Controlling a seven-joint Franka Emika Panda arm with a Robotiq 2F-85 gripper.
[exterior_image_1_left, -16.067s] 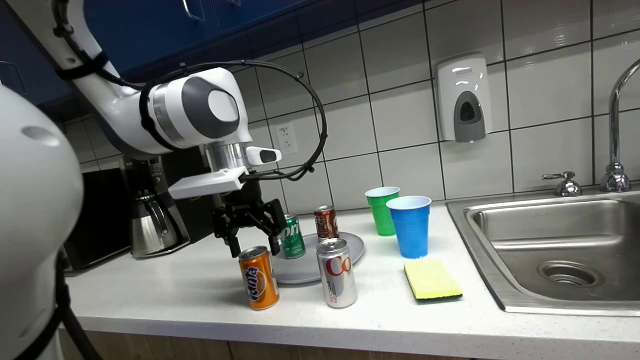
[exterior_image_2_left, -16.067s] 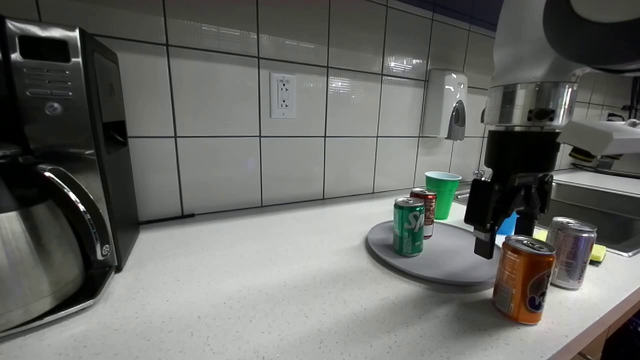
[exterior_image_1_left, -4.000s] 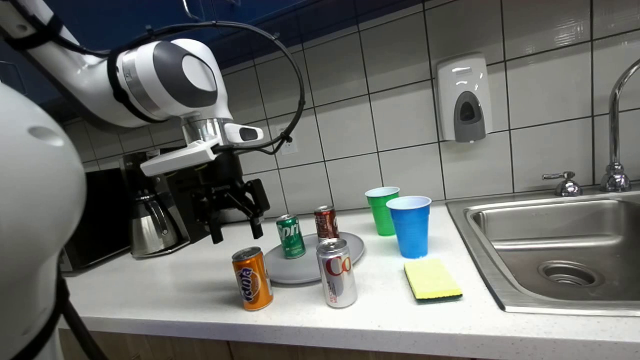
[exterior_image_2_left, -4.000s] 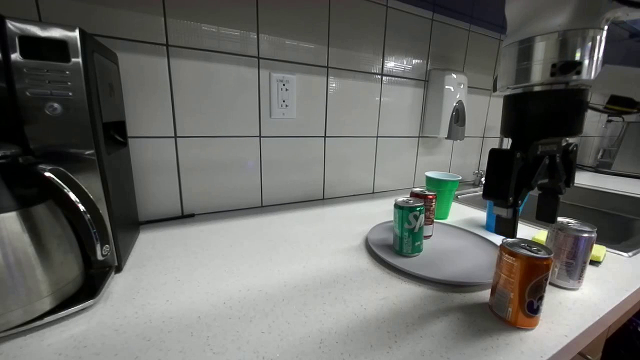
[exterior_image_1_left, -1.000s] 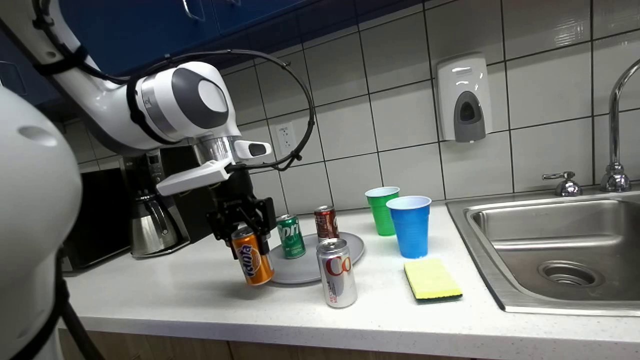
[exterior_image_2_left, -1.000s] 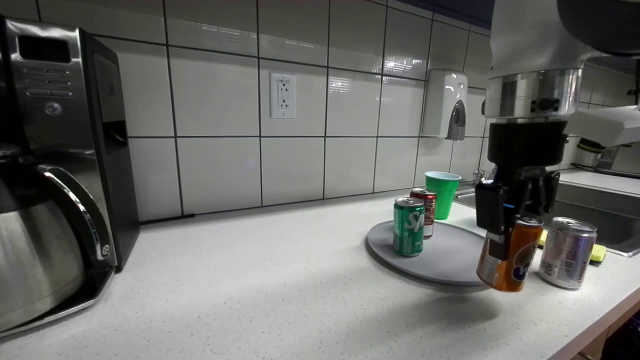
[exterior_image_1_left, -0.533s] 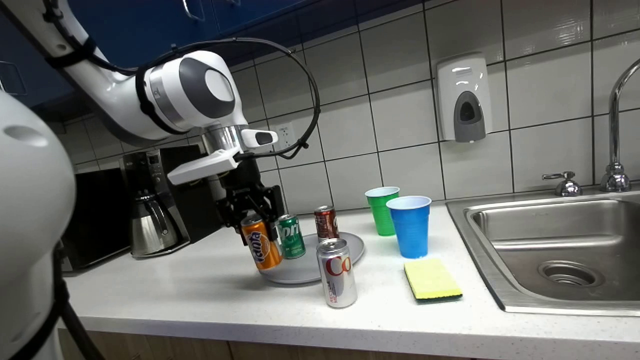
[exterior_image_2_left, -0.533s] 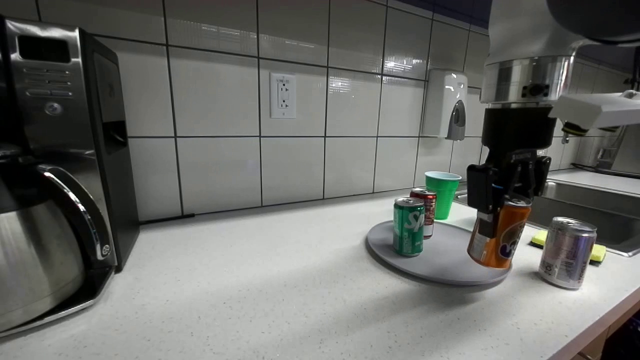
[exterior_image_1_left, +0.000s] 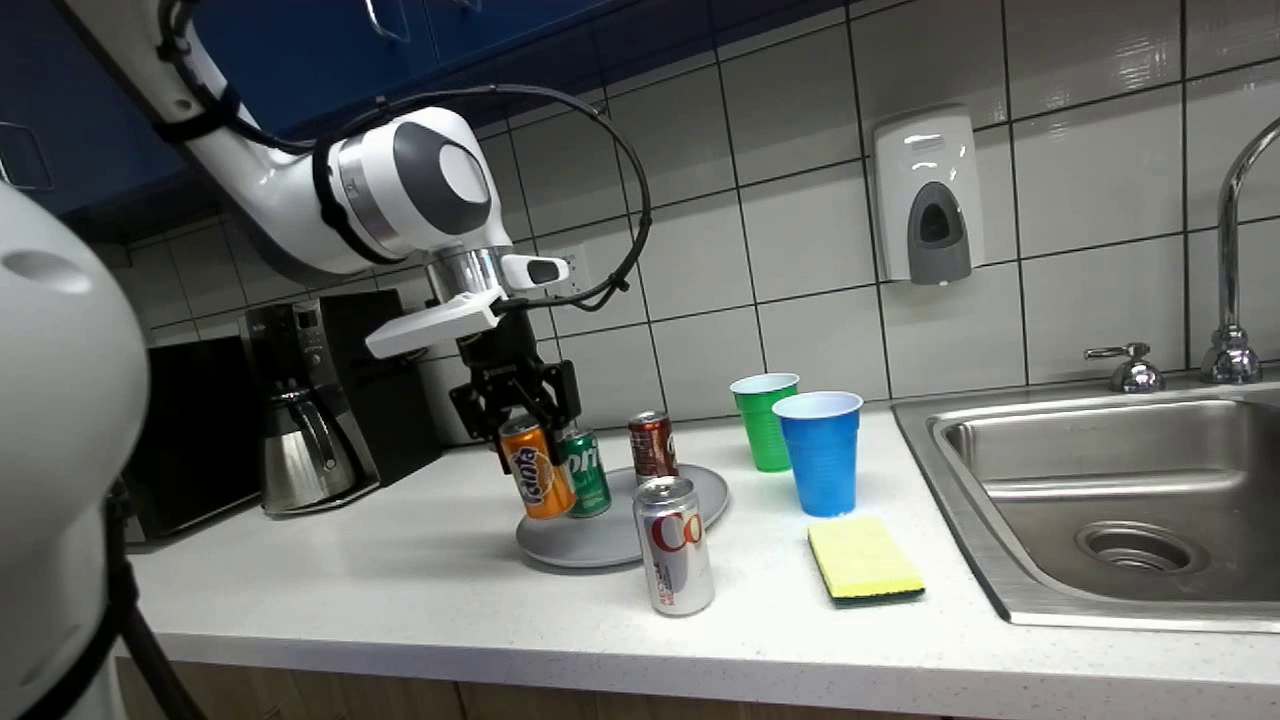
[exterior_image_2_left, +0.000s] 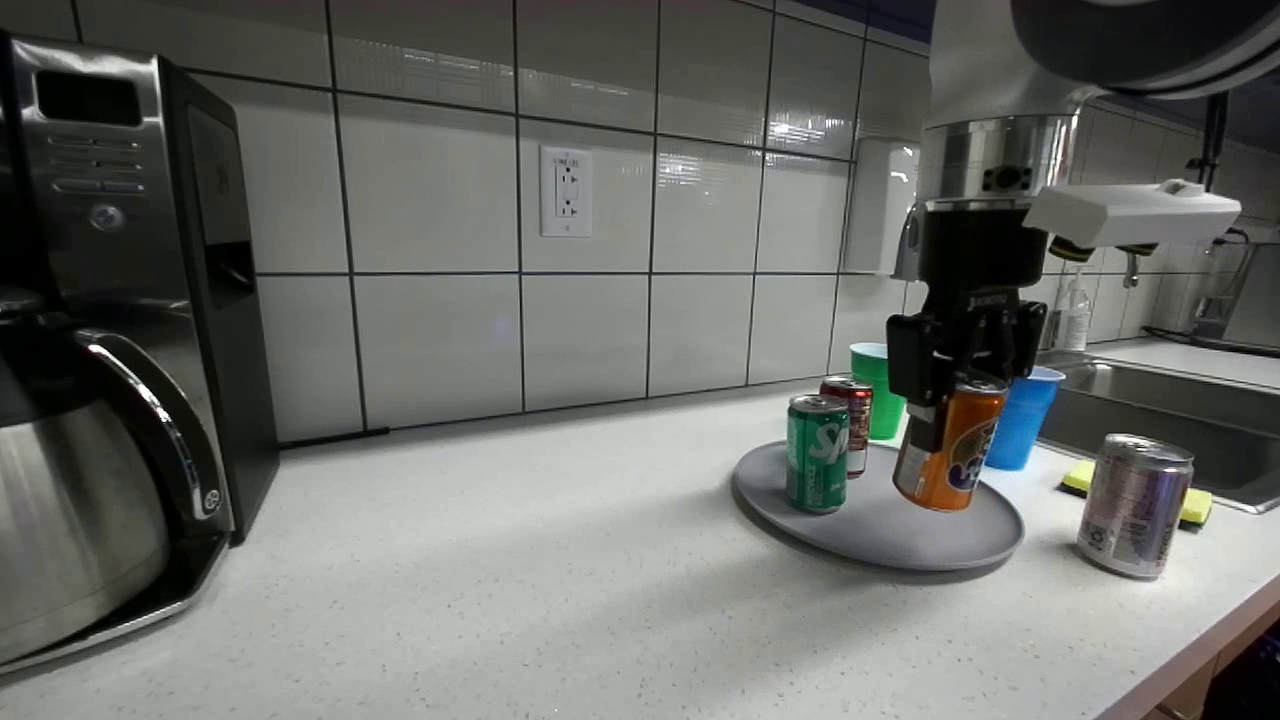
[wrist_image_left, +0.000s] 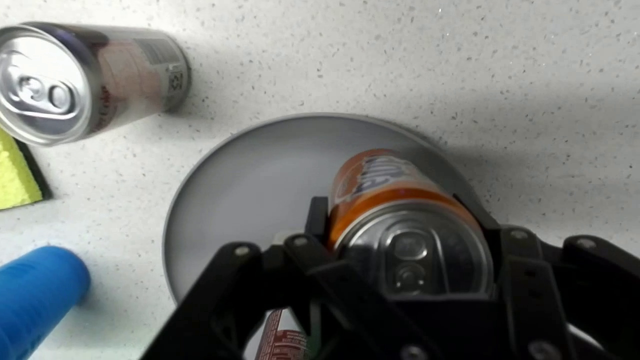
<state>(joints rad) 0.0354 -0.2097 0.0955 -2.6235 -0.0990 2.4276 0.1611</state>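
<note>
Four cans (exterior_image_1_left: 540, 475) (exterior_image_1_left: 590, 478) (exterior_image_1_left: 653, 443) (exterior_image_1_left: 673, 548); two cups (exterior_image_1_left: 762, 425) (exterior_image_1_left: 820, 460); one plate (exterior_image_1_left: 590, 547); one sponge (exterior_image_1_left: 865, 556); one sink (exterior_image_1_left: 1120, 500).

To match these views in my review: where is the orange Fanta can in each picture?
In an exterior view: orange Fanta can left of centre, just left of the Sprite can.
In an exterior view: orange Fanta can right of centre, right of the Sprite can.
Wrist view: orange Fanta can right of centre, held in the gripper.
Shared landmark: gray plate, in all three.

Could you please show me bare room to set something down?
Mainly the counter between the coffee maker and gray plate; a smaller patch separates silver can from sponge. The plate is crowded: Sprite can, red can, and fingers holding a Fanta can over it.
</note>
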